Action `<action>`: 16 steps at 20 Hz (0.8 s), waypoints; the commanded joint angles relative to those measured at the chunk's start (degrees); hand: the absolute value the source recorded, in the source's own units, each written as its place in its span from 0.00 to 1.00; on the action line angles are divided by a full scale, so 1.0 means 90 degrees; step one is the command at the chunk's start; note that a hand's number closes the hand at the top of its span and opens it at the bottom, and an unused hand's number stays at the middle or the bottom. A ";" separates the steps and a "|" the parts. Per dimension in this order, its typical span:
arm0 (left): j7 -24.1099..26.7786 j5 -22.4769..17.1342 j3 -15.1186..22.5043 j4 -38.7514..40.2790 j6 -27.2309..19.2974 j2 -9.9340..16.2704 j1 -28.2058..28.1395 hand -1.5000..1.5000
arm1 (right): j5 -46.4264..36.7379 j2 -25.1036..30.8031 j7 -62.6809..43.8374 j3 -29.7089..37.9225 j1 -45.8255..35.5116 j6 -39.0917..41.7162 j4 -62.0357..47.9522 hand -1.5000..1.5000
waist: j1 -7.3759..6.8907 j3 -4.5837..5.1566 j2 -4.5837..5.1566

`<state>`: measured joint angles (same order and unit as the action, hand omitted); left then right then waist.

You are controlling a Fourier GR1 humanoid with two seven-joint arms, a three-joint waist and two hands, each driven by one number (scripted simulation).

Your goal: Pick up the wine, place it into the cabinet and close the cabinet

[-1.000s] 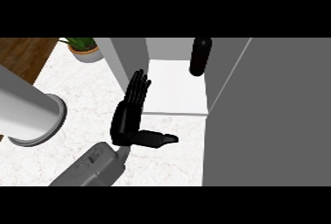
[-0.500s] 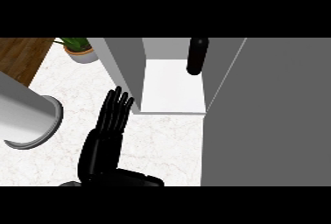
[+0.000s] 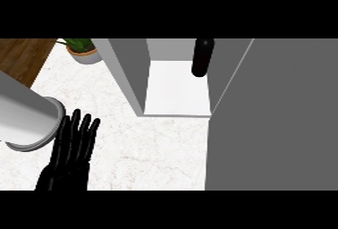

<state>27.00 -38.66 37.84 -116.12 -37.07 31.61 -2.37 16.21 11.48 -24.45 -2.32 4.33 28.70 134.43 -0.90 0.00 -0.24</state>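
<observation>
Only one robot hand [image 3: 71, 150] shows, black, at the lower left of the frame, coming up from the bottom edge. Its fingers [image 3: 77, 129] are straight and spread a little, pointing toward the top of the frame, and they hold nothing. Which of the two hands it is, I cannot tell for sure; it stands on the left side of the view, so I take it as the left one.

The wine [image 3: 202, 56], a dark bottle, stands upright inside the cabinet [image 3: 125, 71], in the upper middle of the frame, close to the right inner wall and on the white cabinet floor [image 3: 177, 91]. It is well apart from the robot hand, up and to the right of it, with the cabinet's left wall between them.

A large grey panel [image 3: 277, 116] fills the right of the frame. The white marbled tabletop [image 3: 152, 152] lies under the hand. A grey cylinder [image 3: 23, 116] is just beside the fingers at the left edge. A potted plant [image 3: 82, 50] sits at the upper left, next to a strip of brown wood [image 3: 23, 58].
</observation>
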 commanded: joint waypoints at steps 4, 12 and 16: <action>0.0502 -0.0064 -0.0619 -0.1113 0.0246 0.0783 -0.1615 0.00 | 0.0446 -0.0135 -0.0842 -0.1271 0.0725 0.0026 0.0705 1.00 | -0.0042 0.0008 -0.0017; 0.1074 -0.0995 -0.2040 -0.1387 0.1770 0.1465 -0.3187 0.00 | -0.0347 -0.0675 -0.1427 -0.2585 0.0188 -0.0719 0.0997 1.00 | -0.0053 0.0015 -0.0021; 0.1131 -0.1335 -0.2784 -0.1467 0.2225 0.1692 -0.3724 0.00 | -0.0886 -0.0975 -0.1781 -0.3323 -0.0082 -0.1149 0.1118 1.00 | -0.0068 0.0017 -0.0047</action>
<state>36.31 -47.44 18.96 -127.37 -21.77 43.83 -30.27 14.85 4.17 -36.45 -28.13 5.68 21.36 137.34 -1.14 0.14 -0.53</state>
